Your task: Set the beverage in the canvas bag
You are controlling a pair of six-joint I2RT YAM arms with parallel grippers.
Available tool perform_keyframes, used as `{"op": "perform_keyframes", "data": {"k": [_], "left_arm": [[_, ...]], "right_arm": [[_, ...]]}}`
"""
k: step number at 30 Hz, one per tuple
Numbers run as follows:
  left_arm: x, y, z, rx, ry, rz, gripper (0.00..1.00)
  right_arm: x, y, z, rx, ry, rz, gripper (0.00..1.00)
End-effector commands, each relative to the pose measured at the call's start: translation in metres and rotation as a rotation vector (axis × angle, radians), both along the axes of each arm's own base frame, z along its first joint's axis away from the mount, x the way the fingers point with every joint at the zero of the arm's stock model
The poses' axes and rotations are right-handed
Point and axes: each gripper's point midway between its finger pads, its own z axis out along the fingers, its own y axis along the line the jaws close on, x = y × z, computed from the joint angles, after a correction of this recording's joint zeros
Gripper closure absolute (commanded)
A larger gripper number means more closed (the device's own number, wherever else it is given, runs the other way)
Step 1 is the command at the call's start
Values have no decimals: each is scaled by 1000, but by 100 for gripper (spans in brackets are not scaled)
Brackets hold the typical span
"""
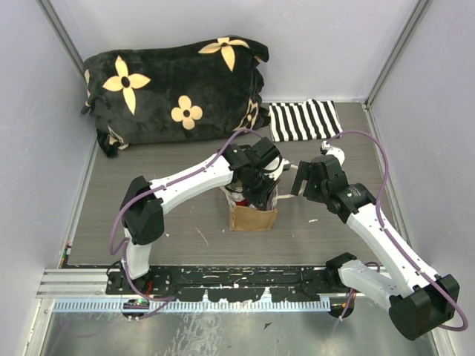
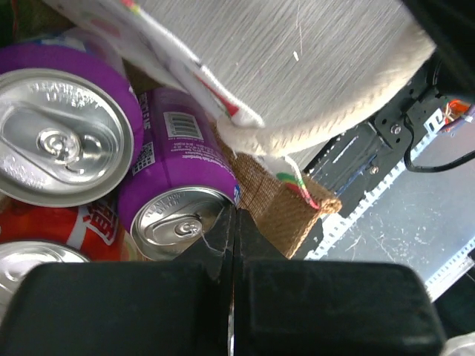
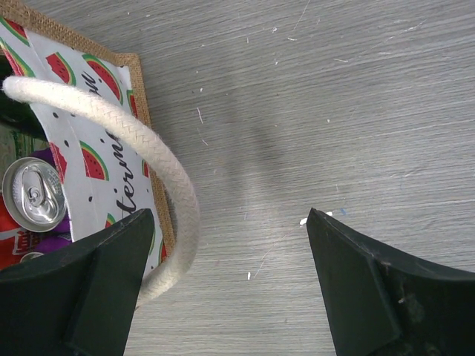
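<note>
Pressed shut on nothing, left gripper (image 2: 232, 222) just above a purple can (image 2: 177, 222) standing inside the canvas bag (image 2: 289, 215) among other cans (image 2: 59, 144). Looks like the release done and only the retreat left. Calls for lifting straight up, clear of the rope handle (image 3: 159, 170) beside the wide-open right gripper (image 3: 228, 222). Grey wood-grain table (image 1: 119, 163), pale walls (image 1: 319, 44), black flowered cushion (image 1: 171, 81) and striped cloth (image 1: 303, 120) at the back.

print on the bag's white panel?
Watermelon slices and black script lettering on the canvas bag; clearest in the right wrist view.
</note>
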Motion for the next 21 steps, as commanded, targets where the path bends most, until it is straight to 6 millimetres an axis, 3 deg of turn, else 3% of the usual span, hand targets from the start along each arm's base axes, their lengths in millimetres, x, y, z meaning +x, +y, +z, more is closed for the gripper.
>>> {"op": "perform_keyframes", "data": {"k": [1, 4, 10, 12, 17, 19, 21], "left_arm": [[0, -8, -21, 8, 14, -7, 100], [-2, -9, -25, 10, 19, -9, 100], [0, -17, -13, -30, 7, -13, 100], [4, -23, 6, -68, -17, -24, 100], [22, -30, 97, -225, -198, -69, 97], [34, -24, 136, -287, -283, -61, 71], [46, -15, 167, -342, -342, -35, 32]], "right_arm": [[6, 0, 15, 21, -59, -9, 10], [6, 0, 18, 23, -65, -12, 10], [8, 0, 22, 26, -75, -13, 10], [8, 1, 26, 31, -83, -14, 10], [12, -1, 49, 41, -146, -24, 9], [16, -1, 63, 44, -184, -21, 8], [20, 0, 78, 49, -222, -12, 0]]}}
